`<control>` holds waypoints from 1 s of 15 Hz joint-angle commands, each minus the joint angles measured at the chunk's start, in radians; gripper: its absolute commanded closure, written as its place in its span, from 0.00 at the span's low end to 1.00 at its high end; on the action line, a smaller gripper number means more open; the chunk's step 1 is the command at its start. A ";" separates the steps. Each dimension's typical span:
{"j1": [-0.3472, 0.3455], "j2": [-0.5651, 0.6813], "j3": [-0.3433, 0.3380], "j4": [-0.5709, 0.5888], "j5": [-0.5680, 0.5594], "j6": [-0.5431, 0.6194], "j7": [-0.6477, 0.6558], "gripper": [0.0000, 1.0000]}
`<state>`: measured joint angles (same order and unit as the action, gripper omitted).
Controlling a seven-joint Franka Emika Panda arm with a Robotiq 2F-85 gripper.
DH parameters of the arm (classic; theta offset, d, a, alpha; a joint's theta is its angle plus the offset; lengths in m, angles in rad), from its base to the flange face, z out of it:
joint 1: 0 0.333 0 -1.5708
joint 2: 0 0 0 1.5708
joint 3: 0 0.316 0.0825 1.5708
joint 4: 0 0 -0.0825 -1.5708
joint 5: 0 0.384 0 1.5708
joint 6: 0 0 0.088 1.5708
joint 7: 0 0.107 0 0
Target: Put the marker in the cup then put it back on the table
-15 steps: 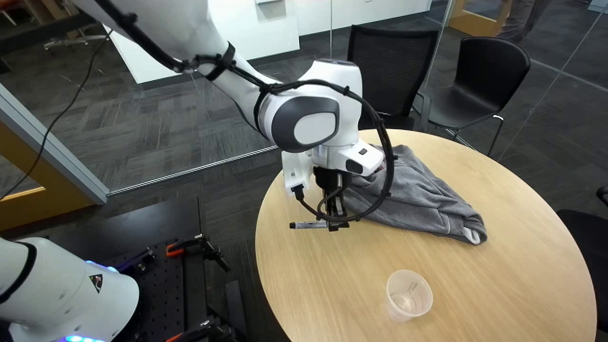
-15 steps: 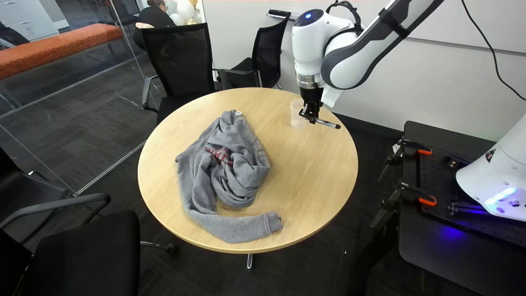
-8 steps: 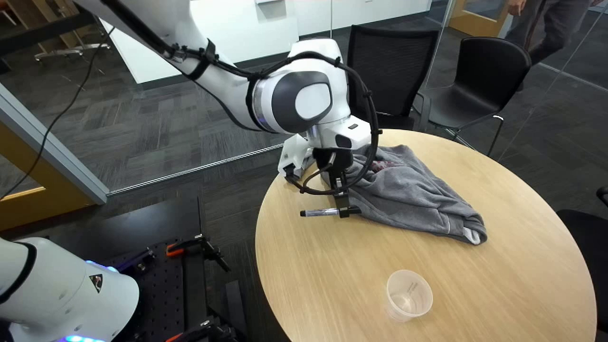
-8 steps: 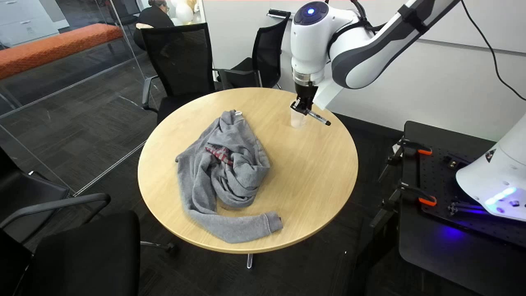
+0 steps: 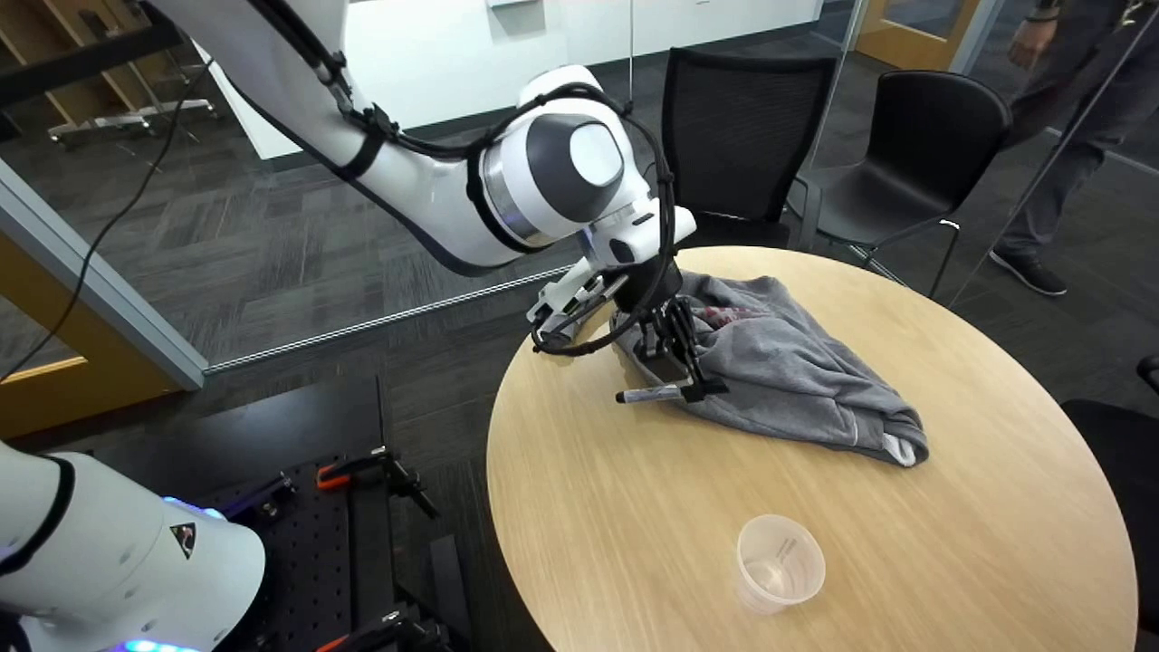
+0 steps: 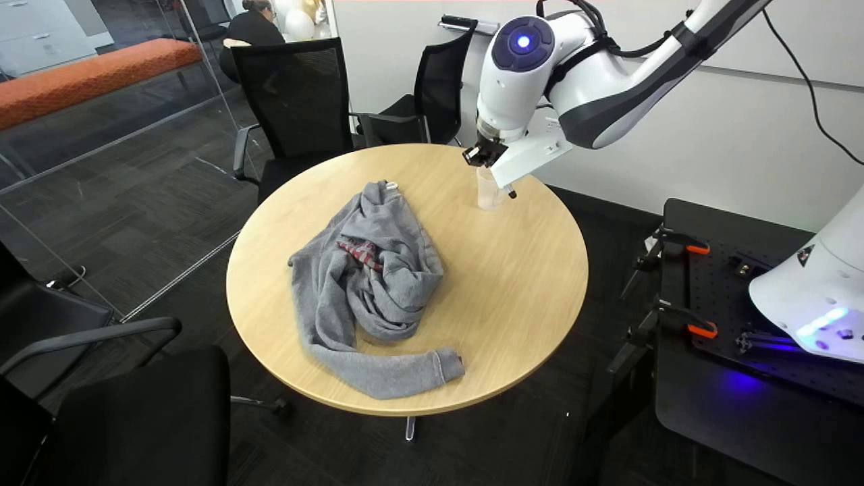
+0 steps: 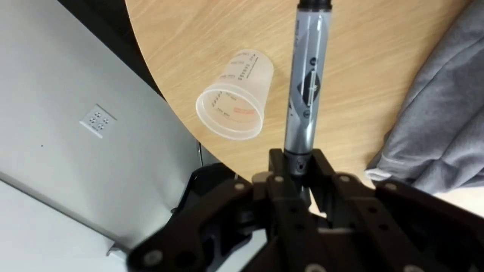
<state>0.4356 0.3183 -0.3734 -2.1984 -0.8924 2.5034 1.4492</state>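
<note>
The round table [image 6: 520, 283], topped in tan wood grain, showed in all three views. Over it reached the white arm [image 5: 426, 201], bent downward at its end. Black chairs [image 6: 290, 101] stood along part of the table's edge. A grey cloth [image 6: 405, 290] lay rumpled on the table, red showing among its folds and one long end stretched out. A flat white piece [image 6: 530, 156] jutted from the arm and, in an exterior view, hid part of the cup [image 7: 247, 81]. The cup, translucent, stood upright on the table near its edge, apart from the cloth. The jaws slanted down, raised above the table, and were clenched on the marker [image 7: 307, 79]. They gripped it by the end opposite its capped tip [image 6: 511, 194], which peeped out below the white piece in an exterior view. The grey barrel [image 5: 652, 395] ran about level in an exterior view; in the wrist view it showed between cup and cloth, outside the cup.
</note>
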 commanded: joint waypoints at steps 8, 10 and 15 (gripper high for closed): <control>-0.207 -0.006 0.222 0.033 -0.325 -0.153 0.467 0.81; -0.224 -0.004 0.238 0.033 -0.322 -0.151 0.465 0.81; -0.237 0.035 0.265 0.071 -0.488 -0.262 0.764 0.95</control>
<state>0.2309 0.3272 -0.1499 -2.1617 -1.2799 2.3221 2.0466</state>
